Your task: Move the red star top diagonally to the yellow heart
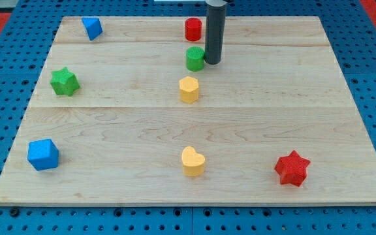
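Pale wood makes up the board (pixel 344 117), which lies on a blue pegboard surface (pixel 5 78) and fills most of the single camera view. The dark rod comes down from the view's top edge, and my tip (pixel 212 62) rests on the wood in the upper middle; it is a plain rod end with nothing to open or close, and it holds nothing. Just to the view's left of my tip stands the green cylinder (pixel 195 59), so close that it seems to touch the rod, though the contact itself is hard to confirm from this angle. Above and slightly left of my tip, near the board's top edge, is the red cylinder (pixel 193 29). Below and a little left of my tip sits a yellow block (pixel 188 89), roughly hexagonal in outline. Far below my tip, close to the bottom edge, lies the yellow heart (pixel 192 161). The red star (pixel 292 168) is well apart from my tip, down toward the view's bottom right, and stands to the right of the heart at nearly the same level. Off to the far left of my tip are the green star (pixel 64 81), a blue block (pixel 92 28) in the top left corner, and a blue cube (pixel 43 155) near the bottom left.
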